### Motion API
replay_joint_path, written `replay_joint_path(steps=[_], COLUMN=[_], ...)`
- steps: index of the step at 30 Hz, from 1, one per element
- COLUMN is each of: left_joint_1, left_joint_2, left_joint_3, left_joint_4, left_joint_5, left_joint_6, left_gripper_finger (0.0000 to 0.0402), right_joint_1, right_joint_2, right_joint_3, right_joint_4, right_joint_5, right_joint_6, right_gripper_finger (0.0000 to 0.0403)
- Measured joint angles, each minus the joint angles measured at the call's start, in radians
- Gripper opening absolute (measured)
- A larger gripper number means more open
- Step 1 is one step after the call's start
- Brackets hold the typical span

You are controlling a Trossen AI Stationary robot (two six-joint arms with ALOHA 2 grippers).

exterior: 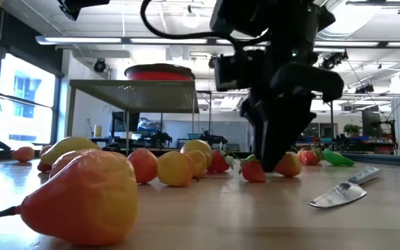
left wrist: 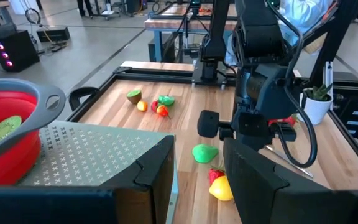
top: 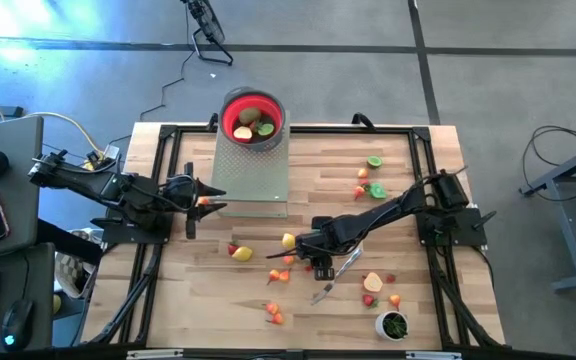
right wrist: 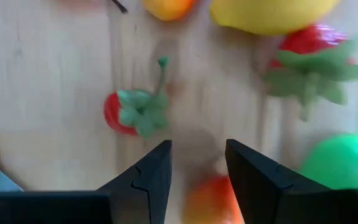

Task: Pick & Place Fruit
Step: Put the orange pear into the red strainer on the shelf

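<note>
Small toy fruit pieces lie scattered on the wooden table [top: 318,170]: a yellow one [top: 242,253], red and orange ones [top: 278,276], and green ones [top: 373,163] farther back. A red bowl [top: 253,117] holding a few pieces stands on a perforated metal stand [top: 251,170]. My right gripper [top: 315,258] points down among the fruit, open. In the right wrist view its fingers [right wrist: 154,177] stand on either side of an orange-red piece [right wrist: 207,199], with a strawberry [right wrist: 132,112] just ahead. My left gripper [left wrist: 197,186] is open and hovers level at the stand's near left corner. My right gripper comes from above, pointing down, with one finger on each side of the orange-red piece [right wrist: 207,199], which lies on the table. Whether the fingers touch it I cannot tell.
A silver knife [top: 343,268] lies just right of my right gripper and shows in the low view too [exterior: 342,193]. A small white cup with green contents [top: 393,323] stands near the table's near right corner. A black frame [top: 168,130] rims the table.
</note>
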Motion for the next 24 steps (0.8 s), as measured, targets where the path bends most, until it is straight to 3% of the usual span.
replay_joint_path(steps=[11,16,24], left_joint_1=[0.000,0.000,0.000], left_joint_2=[0.000,0.000,0.000], left_joint_3=[0.000,0.000,0.000], left_joint_4=[0.000,0.001,0.001], left_joint_5=[0.000,0.000,0.000], left_joint_6=[0.000,0.000,0.000], left_gripper_finger=[0.0135,0.0135,0.0135], right_joint_1=[0.000,-0.001,-0.003], right_joint_2=[0.002,0.002,0.002], right_joint_3=[0.000,0.031,0.172], right_joint_4=[0.037,0.035,-0.232], right_joint_5=[0.003,0.003,0.028], right_joint_6=[0.011,0.089,0.243], right_gripper_finger=[0.0144,0.0144,0.0144])
